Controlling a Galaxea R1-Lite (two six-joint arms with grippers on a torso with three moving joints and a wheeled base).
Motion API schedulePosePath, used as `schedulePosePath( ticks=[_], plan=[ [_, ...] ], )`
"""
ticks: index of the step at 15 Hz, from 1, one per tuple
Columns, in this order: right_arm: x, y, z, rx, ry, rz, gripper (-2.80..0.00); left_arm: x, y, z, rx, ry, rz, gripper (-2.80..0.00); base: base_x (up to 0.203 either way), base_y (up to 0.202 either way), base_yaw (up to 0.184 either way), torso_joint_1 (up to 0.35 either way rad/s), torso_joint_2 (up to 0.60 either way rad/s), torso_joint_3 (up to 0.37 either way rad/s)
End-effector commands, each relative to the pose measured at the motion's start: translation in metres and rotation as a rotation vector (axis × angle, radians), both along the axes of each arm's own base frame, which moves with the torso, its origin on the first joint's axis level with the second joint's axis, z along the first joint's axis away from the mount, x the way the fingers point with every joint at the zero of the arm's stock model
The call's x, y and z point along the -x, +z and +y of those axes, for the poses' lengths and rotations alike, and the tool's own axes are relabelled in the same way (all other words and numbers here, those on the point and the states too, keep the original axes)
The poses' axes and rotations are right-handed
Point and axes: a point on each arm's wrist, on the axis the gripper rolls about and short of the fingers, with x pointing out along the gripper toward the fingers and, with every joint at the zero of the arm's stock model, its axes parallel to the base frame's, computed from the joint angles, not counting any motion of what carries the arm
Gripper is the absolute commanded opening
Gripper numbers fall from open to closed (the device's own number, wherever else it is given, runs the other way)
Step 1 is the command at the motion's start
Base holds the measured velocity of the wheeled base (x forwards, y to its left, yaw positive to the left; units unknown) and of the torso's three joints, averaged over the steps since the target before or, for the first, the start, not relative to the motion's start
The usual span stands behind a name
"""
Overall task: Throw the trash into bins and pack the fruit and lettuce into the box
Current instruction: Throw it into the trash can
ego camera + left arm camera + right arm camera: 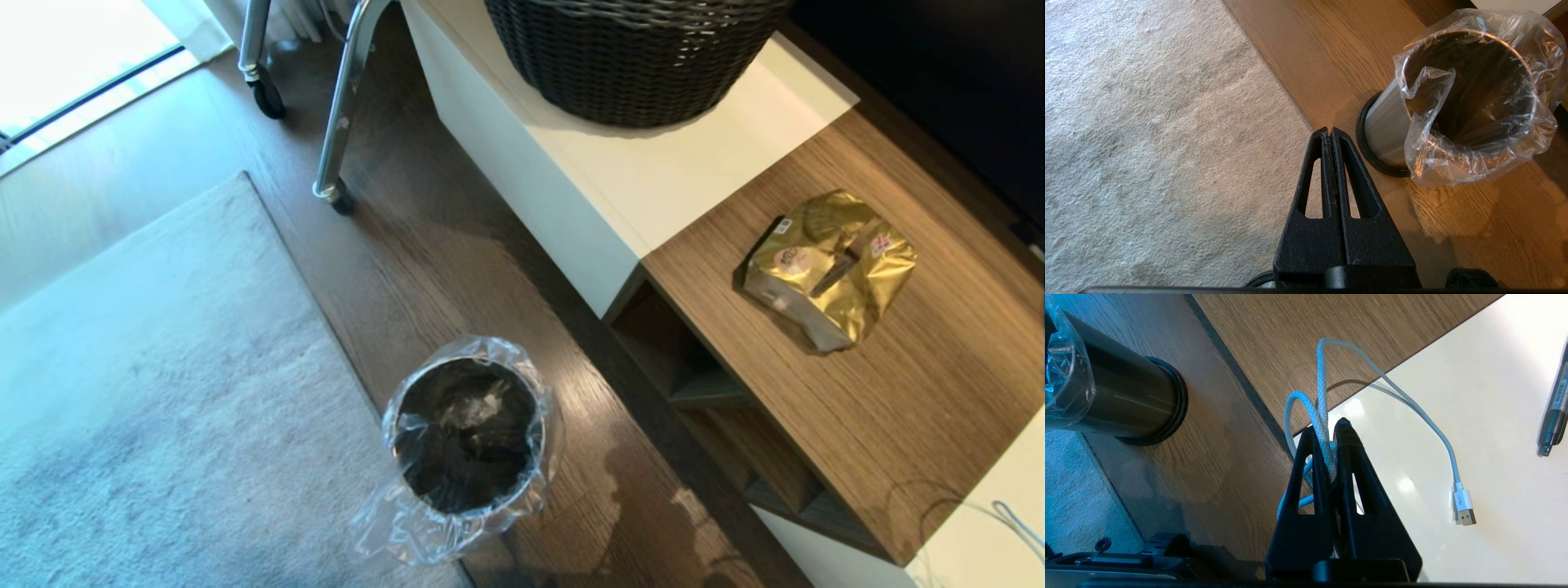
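A crinkled gold snack wrapper [829, 265], the trash in view, lies on the wooden top of a low cabinet [939, 392]. One steel bin [469, 433] with a clear liner stands on the floor in front of that cabinet; it also shows as the bin [1470, 94] and the bin [1118, 404]. My left gripper [1329, 131] is shut and empty, hanging over the rug's edge beside the bin. My right gripper [1327, 428] is shut on a white braided USB cable [1412, 412] over the cabinet's white part. Fruit, lettuce and box are out of view.
A dark woven basket [637, 57] sits on the white cabinet top at the back. A grey rug [163, 392] covers the floor on the left. Chrome legs on casters [339, 122] stand behind it. A pen [1555, 416] lies near the cable.
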Motion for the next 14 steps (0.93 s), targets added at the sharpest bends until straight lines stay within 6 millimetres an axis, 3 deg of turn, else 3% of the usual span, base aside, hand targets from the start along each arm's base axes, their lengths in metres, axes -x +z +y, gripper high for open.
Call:
schedulePosePath(
  ticks=[1, 9, 14],
  plan=[
    [0.0, 0.0, 0.0, 0.002, 0.001, 0.002, -2.8, 0.0, 0.0, 0.0, 0.0, 0.001, -0.001, -2.8, 0.0, 0.0, 0.0, 0.0, 0.0, -0.034],
    [0.001, 0.005, 0.0, 0.039, 0.013, -0.018, -2.8, 0.0, 0.0, 0.0, -0.002, 0.0, 0.0, -2.8, 0.0, 0.0, 0.0, 0.0, 0.0, 0.0],
    [-0.001, 0.043, 0.004, 0.036, 0.196, -0.016, -2.8, 0.0, 0.0, 0.0, -0.002, 0.001, 0.0, -2.8, 0.0, 0.0, 0.0, 0.0, 0.0, 0.0]
  ],
)
